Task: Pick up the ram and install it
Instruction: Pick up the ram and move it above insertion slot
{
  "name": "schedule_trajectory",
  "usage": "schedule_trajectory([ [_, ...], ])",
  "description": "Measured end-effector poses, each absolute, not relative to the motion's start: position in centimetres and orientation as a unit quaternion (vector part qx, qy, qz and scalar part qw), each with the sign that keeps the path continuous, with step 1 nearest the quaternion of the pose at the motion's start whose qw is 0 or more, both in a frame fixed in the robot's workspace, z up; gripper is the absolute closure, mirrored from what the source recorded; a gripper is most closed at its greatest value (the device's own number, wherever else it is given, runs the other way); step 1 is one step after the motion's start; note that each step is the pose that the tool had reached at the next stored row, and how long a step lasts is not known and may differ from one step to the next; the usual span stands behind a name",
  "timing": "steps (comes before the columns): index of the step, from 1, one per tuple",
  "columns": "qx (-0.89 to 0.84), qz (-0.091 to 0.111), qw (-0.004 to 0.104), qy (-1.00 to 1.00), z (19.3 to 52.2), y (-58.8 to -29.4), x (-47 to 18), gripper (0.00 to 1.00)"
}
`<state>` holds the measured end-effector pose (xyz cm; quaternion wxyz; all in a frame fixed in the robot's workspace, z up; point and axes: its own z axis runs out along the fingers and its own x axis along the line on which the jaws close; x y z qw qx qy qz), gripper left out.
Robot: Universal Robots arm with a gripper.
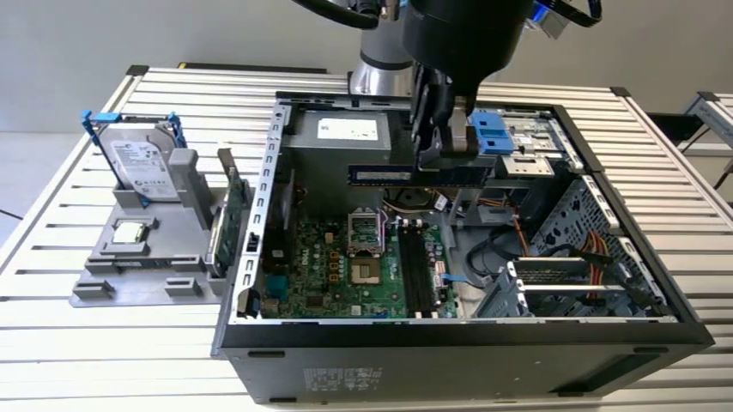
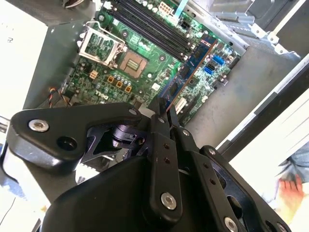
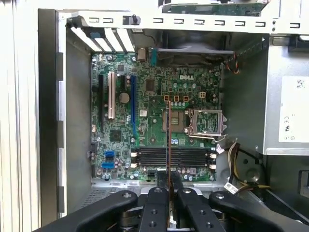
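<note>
At the exterior view's left, a grey rack (image 1: 120, 262) with a hard drive (image 1: 143, 167) sits on the tabletop (image 1: 69, 360). Right of it, above the open case (image 1: 458, 352), the hand (image 1: 447, 161) clamps the ram (image 1: 384, 175) level over the motherboard (image 1: 332, 266). The first wrist view shows it edge-on above the dark memory slots (image 3: 149, 157).
</note>
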<state>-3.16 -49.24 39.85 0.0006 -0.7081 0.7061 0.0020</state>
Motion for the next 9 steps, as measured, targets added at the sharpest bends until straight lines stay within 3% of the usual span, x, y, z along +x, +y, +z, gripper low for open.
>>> schedule_trajectory([
  [9, -0.708, 0.002, 0.001, 0.706, 39.8, -49.2, -1.1, 1.0],
])
